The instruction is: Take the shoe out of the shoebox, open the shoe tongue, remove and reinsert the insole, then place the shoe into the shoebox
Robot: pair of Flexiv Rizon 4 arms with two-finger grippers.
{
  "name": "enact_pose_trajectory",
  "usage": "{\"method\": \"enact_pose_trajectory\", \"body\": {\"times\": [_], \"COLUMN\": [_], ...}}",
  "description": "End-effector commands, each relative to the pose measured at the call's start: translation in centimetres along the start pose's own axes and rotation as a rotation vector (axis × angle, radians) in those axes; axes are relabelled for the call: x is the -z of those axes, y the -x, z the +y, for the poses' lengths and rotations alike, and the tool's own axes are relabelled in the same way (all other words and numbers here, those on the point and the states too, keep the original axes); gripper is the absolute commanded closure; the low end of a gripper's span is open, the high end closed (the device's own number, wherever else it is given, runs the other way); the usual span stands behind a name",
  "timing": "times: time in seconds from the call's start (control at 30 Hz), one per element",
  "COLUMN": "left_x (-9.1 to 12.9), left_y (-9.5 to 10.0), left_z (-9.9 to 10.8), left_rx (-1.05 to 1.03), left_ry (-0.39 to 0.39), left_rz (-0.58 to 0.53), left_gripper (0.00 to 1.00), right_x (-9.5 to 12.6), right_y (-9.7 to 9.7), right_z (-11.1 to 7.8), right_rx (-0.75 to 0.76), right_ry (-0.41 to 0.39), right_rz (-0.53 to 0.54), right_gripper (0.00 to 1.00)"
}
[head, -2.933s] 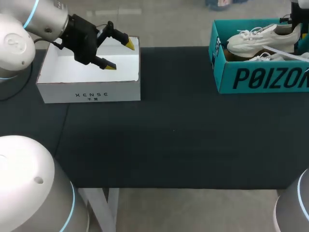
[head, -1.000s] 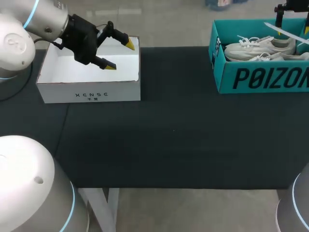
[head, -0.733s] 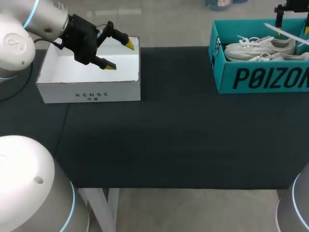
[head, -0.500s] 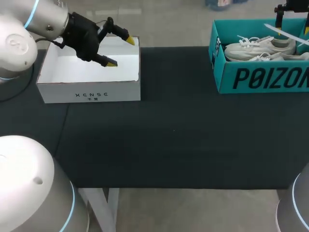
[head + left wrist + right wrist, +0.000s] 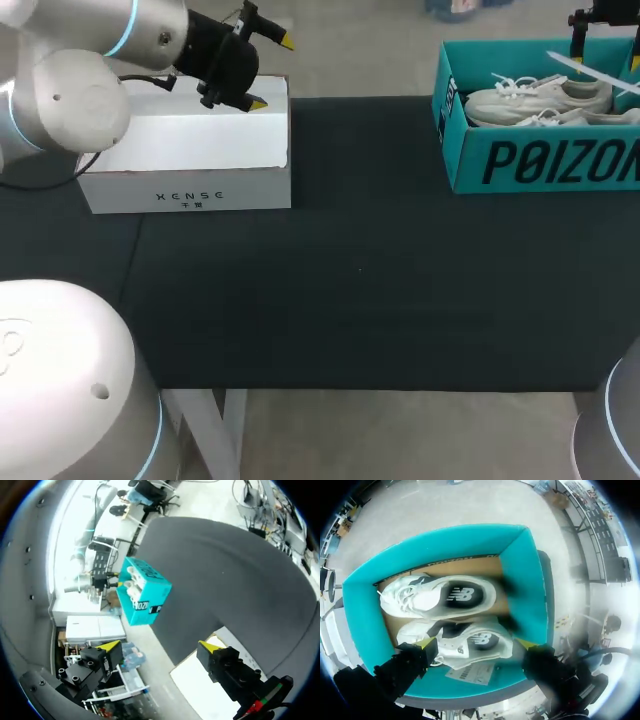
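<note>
The teal shoebox stands at the table's far right with two white shoes lying side by side in it. My right gripper hangs open straight above the box, over the nearer shoe, touching neither it nor the other shoe. A white paper strip slants over the box's far corner. My left gripper is open and empty, held above the far right corner of a white box. In the left wrist view the shoebox shows far ahead of that gripper.
The white open box sits at the far left of the black table. My left arm's pale links hang over that box. The right arm's black wrist shows at the far right edge.
My left gripper has shifted a little far and right, high above the white box. Earlier one shoe sat high on the shoebox; it now lies down inside. The right gripper has opened and moved up and aside.
</note>
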State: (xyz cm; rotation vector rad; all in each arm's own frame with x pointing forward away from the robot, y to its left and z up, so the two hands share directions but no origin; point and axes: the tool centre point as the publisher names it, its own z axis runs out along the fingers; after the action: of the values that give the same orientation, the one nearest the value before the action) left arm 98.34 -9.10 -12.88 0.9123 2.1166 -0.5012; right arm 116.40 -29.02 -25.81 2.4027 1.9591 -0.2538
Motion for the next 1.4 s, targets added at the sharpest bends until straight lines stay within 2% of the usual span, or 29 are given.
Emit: {"method": "enact_pose_trajectory", "body": {"times": [0.03, 0.07, 0.1, 0.13, 0.17, 0.2, 0.23, 0.27, 0.4, 0.5, 0.53, 0.6, 0.7, 0.77, 0.9, 0.97, 1.4], "left_x": [-0.5, -0.4, -0.4, -0.4, -0.3, -0.3, -0.1, 0.1, 0.5, 0.2, 0.1, -0.3, -0.7, -0.9, -1.2, -1.4, -1.4], "left_y": [1.0, 1.0, 0.9, 0.8, 0.7, 0.6, 0.6, 0.6, 0.4, -0.2, -0.5, -1.0, -1.5, -1.6, -1.9, -1.9, -1.9], "left_z": [0.9, 1.0, 1.4, 1.7, 2.3, 2.8, 3.2, 3.4, 4.6, 5.4, 5.7, 5.8, 5.9, 6.1, 6.5, 6.6, 6.6], "left_rx": [0.823, 0.868, 0.913, 0.953, 1.008, 1.039, 1.094, 1.115, 1.277, 1.375, 1.404, 1.437, 1.501, 1.534, 1.534, 1.442, 1.442], "left_ry": [0.675, 0.67, 0.754, 0.779, 0.829, 0.911, 0.898, 0.996, 1.086, 1.153, 1.205, 1.241, 1.252, 1.238, 1.241, 1.247, 1.247], "left_rz": [0.015, 0.03, -0.018, -0.002, -0.033, -0.07, -0.079, -0.142, -0.199, -0.183, -0.168, -0.108, -0.026, 0.008, 0.033, 0.0, 0.0], "left_gripper": [0.0, 0.0, 0.0, 0.0, 0.0, 0.0, 0.0, 0.0, 0.0, 0.0, 0.0, 0.0, 0.0, 0.0, 0.0, 0.0, 0.0], "right_x": [-0.1, -0.1, -0.1, -0.1, -0.1, -0.1, -0.1, -0.1, -0.1, -0.1, -0.1, -0.1, -0.1, 0.7, 1.4, 1.2, 1.2], "right_y": [0.0, 0.0, 0.0, 0.0, 0.0, 0.0, 0.0, 0.0, 0.0, 0.0, 0.0, 0.0, 0.0, 0.1, 0.2, 0.2, 0.2], "right_z": [0.0, 0.0, 0.0, 0.0, 0.0, 0.0, 0.0, 0.0, 0.0, 0.0, 0.0, 0.0, 0.0, -1.1, -3.2, -3.6, -3.6], "right_rx": [0.0, 0.0, 0.0, 0.0, 0.0, 0.0, 0.0, 0.0, 0.0, 0.0, 0.0, 0.0, 0.0, 0.002, -0.014, -0.058, -0.058], "right_ry": [0.001, 0.001, 0.001, 0.001, 0.001, 0.001, 0.001, 0.001, 0.001, 0.001, 0.001, 0.001, 0.001, 0.058, 0.102, 0.081, 0.081], "right_rz": [0.001, 0.001, 0.001, 0.001, 0.001, 0.001, 0.001, 0.001, 0.001, 0.001, 0.001, 0.001, 0.001, -0.012, -0.063, -0.128, -0.128], "right_gripper": [0.0, 0.0, 0.0, 0.0, 0.0, 0.0, 0.0, 0.0, 0.0, 0.0, 0.0, 0.0, 0.0, 0.0, 0.0, 0.0, 0.0]}}
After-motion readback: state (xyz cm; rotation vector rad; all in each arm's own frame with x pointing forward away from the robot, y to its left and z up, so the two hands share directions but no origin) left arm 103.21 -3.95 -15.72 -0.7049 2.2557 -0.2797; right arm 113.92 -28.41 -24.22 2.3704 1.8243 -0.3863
